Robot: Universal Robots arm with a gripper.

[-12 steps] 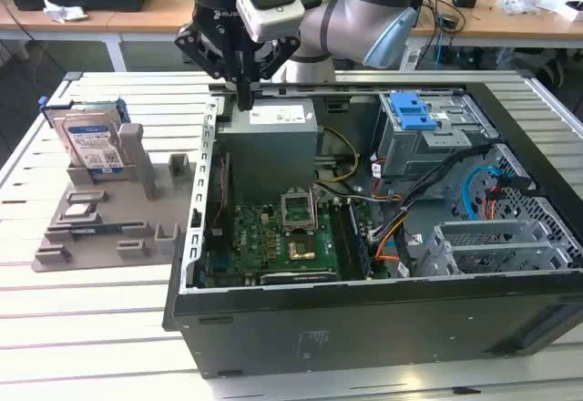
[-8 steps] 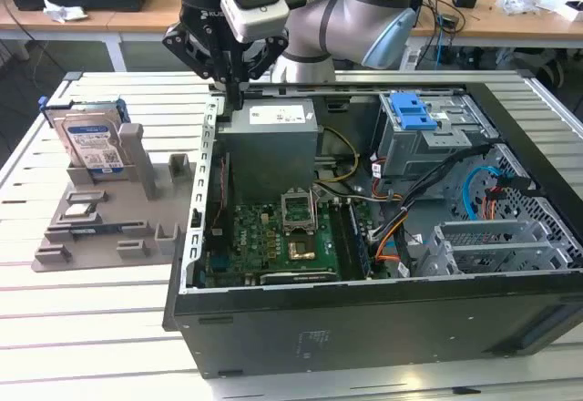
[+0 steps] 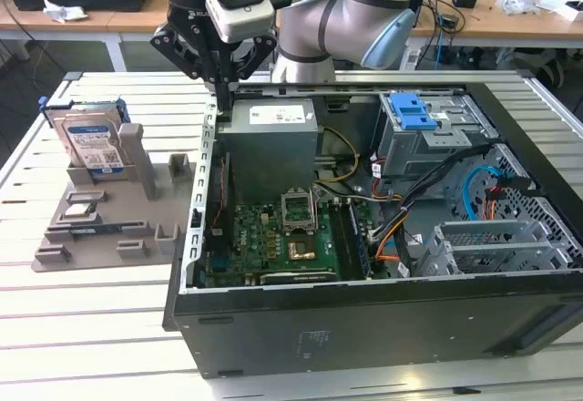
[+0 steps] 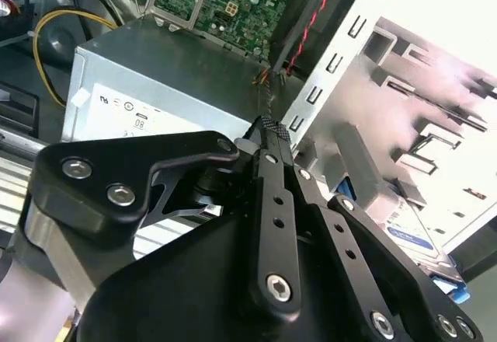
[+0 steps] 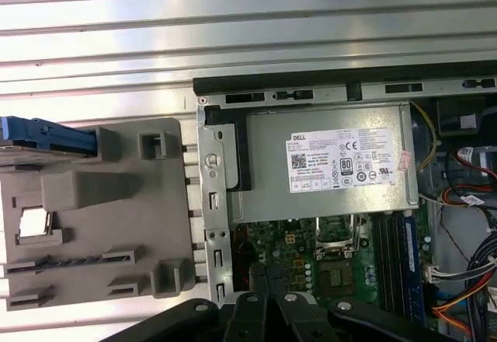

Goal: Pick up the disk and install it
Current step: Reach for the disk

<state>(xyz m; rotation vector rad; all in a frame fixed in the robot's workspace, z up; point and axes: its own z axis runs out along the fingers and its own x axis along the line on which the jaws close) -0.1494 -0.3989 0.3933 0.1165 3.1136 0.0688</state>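
The disk [image 3: 91,141] is a silver hard drive with a white-and-blue label and a blue frame. It stands upright in a slot of a grey holder [image 3: 100,228] on the exterior view's left. The first wrist view shows its blue edge [image 5: 46,134], and the second wrist view shows part of its label [image 4: 411,233]. My gripper [image 3: 223,100] hangs over the left wall of the open computer case [image 3: 364,319], to the right of the disk and apart from it. Its black fingers [image 4: 268,128] are shut together on nothing. They also show over the motherboard [image 5: 266,280].
Inside the case are a grey power-supply box [image 3: 271,137], a green motherboard [image 3: 273,241], and a metal drive cage with a blue latch [image 3: 414,109]. Cables run at the exterior view's right. The holder [image 5: 101,202] has several other slots. The table is slatted metal [image 3: 91,328].
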